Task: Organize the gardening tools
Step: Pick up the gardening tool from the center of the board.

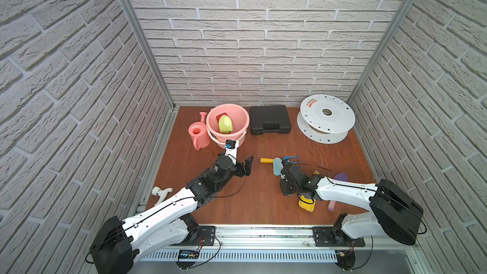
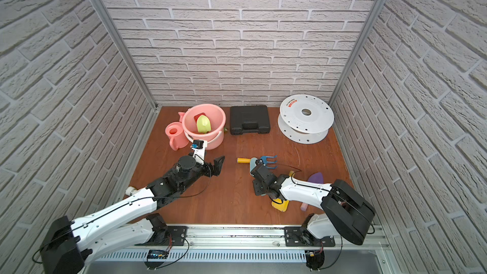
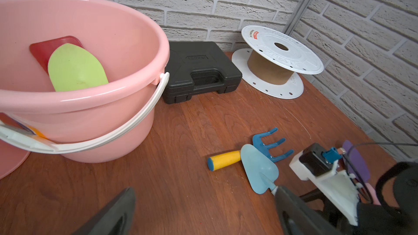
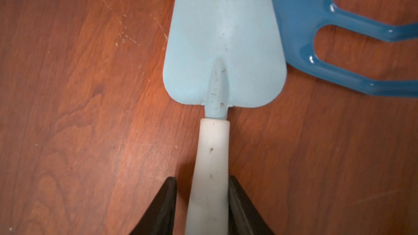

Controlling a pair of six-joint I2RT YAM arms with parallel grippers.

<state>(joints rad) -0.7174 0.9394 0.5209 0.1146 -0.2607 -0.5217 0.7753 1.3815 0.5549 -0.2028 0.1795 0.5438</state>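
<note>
1. Right gripper sits narrow on the white handle of the trowel: one pad touches it, the other all but.
2. Trowel lies on the table, right of centre, straight ahead of that gripper, its long axis in line with the gripper's reach.
3. Blade points away from the gripper, rearward and a little left, its tip resting across the rake.
4. Left gripper hangs wide and empty near the bucket; the right arm is nearer the trowel.
5. Bucket lies rear-left of the trowel, so I judge the lift should go straight up first, clear of the rake.
</note>
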